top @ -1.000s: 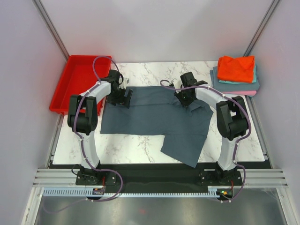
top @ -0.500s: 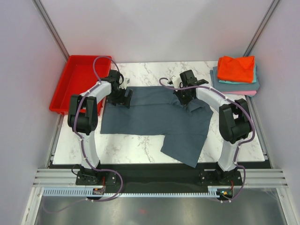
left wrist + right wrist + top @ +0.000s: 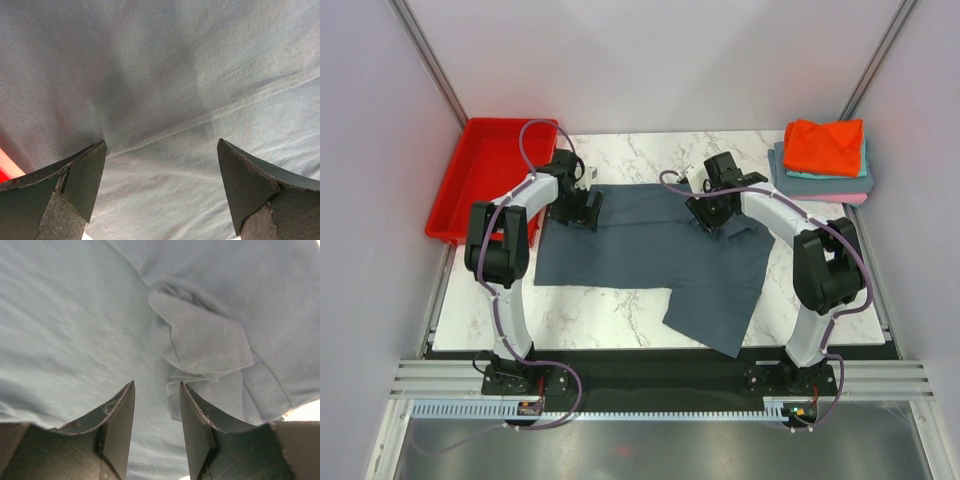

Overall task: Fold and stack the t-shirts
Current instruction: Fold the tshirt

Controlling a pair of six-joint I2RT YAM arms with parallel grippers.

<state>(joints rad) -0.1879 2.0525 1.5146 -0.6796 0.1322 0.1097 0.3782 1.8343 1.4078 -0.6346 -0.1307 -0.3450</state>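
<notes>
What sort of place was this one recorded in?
Likely a lab robot cell, not a home: plain white walls on metal framing enclose a marble-look table, with the left arm and right arm bolted to a rail at its near edge.

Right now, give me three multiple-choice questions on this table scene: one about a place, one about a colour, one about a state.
1. Where is the stack of folded cloth shirts? A far right corner of the white marble table B near left corner C between the arm bases
2. What colour is its top shirt? A teal B pink C orange-red
3. How do the jaws of the left gripper stand? A shut B wide open over the large slate blue-grey t-shirt C clamped on a sleeve
Answers: A, it sits by the far right edge; C, orange-red lies on top; B, its fingers stand far apart.
</notes>
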